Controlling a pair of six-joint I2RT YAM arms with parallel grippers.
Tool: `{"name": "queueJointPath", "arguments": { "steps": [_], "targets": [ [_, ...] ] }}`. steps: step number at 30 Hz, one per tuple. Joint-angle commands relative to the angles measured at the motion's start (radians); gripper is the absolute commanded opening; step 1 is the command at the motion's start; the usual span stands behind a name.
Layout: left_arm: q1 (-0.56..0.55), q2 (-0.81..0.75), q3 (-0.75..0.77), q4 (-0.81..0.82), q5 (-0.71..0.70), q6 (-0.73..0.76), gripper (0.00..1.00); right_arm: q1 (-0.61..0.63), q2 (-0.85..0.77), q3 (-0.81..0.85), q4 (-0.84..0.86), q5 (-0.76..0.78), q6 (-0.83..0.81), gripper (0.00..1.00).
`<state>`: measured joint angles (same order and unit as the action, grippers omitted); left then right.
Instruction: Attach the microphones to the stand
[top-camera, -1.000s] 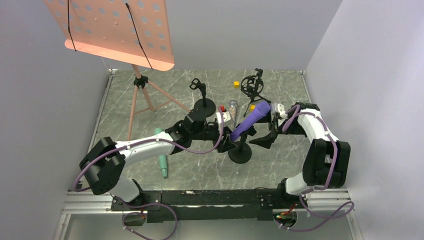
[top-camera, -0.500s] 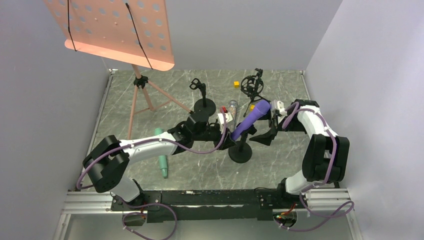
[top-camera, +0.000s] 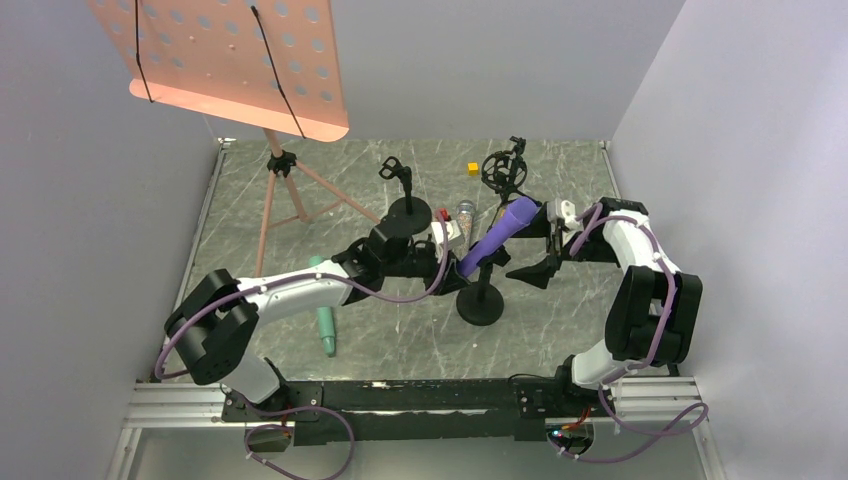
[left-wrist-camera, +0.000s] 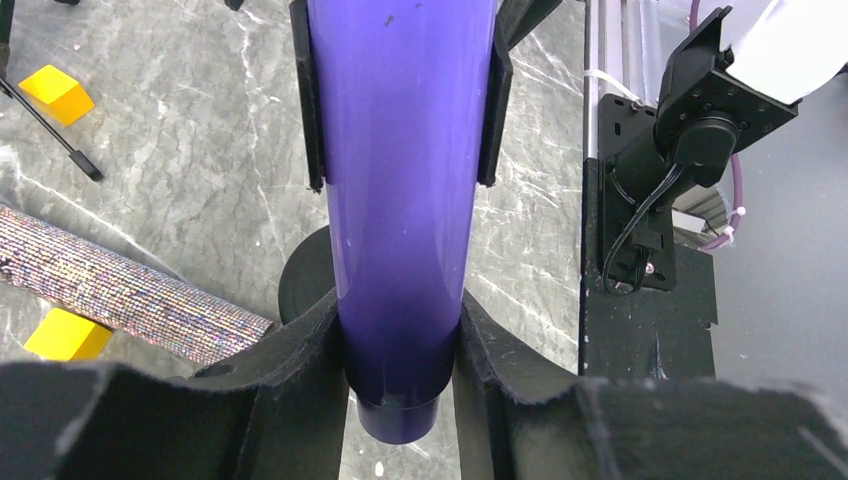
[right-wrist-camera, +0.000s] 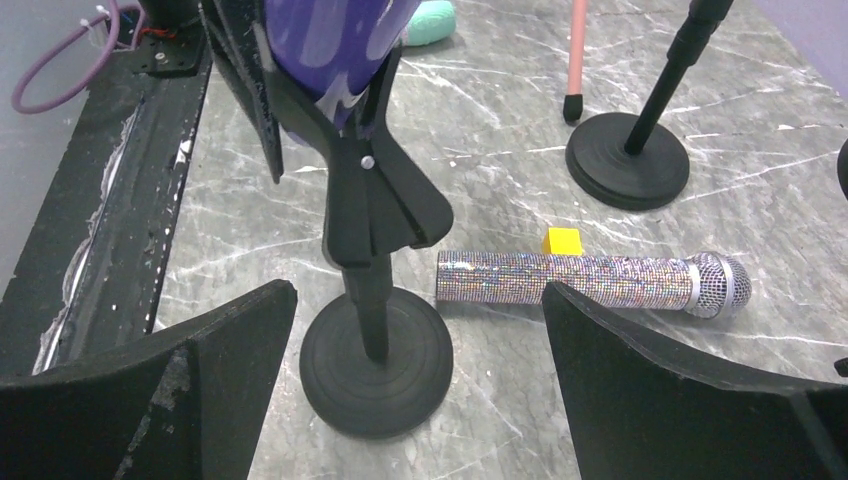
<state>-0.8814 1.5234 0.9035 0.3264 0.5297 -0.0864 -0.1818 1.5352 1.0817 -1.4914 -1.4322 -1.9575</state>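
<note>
Your left tool (left-wrist-camera: 398, 350) grips the purple microphone's (left-wrist-camera: 400, 150) tail, seated in the stand's (right-wrist-camera: 375, 365) clip; your right tool (right-wrist-camera: 415, 300) stands wide open beside it.

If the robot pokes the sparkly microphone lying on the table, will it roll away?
Probably yes: the sparkly microphone is a round tube lying flat on the smooth table, so a sideways poke would likely roll it. The yellow cube beside it might block that side. It looks stiff, not bendy.
</note>
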Motion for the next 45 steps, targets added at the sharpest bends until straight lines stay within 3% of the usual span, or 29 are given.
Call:
{"name": "queueJointPath", "arguments": {
  "steps": [1, 13, 22, 34, 41, 45],
  "targets": [
    [0.05, 0.029, 0.059, -0.021, 0.084, 0.065, 0.25, 0.01, -0.022, 0.02, -0.007, 0.015, -0.062, 1.0],
    [0.095, 0.094, 0.18, -0.249, 0.271, 0.254, 0.21, 0.085, 0.018, 0.076, -0.007, -0.029, -0.058, 1.0],
    [0.093, 0.079, 0.16, -0.26, 0.26, 0.264, 0.19, 0.135, 0.012, 0.036, -0.007, -0.055, -0.038, 0.98],
    [0.094, 0.067, 0.163, -0.266, 0.25, 0.254, 0.17, 0.139, 0.0, 0.019, -0.007, -0.018, -0.006, 0.64],
    [0.094, 0.073, 0.186, -0.312, 0.248, 0.256, 0.15, 0.139, -0.011, 0.014, -0.007, -0.014, -0.008, 0.37],
    [0.093, 0.097, 0.228, -0.388, 0.256, 0.262, 0.14, 0.139, -0.017, 0.012, -0.007, -0.016, -0.002, 0.3]
  ]
}}
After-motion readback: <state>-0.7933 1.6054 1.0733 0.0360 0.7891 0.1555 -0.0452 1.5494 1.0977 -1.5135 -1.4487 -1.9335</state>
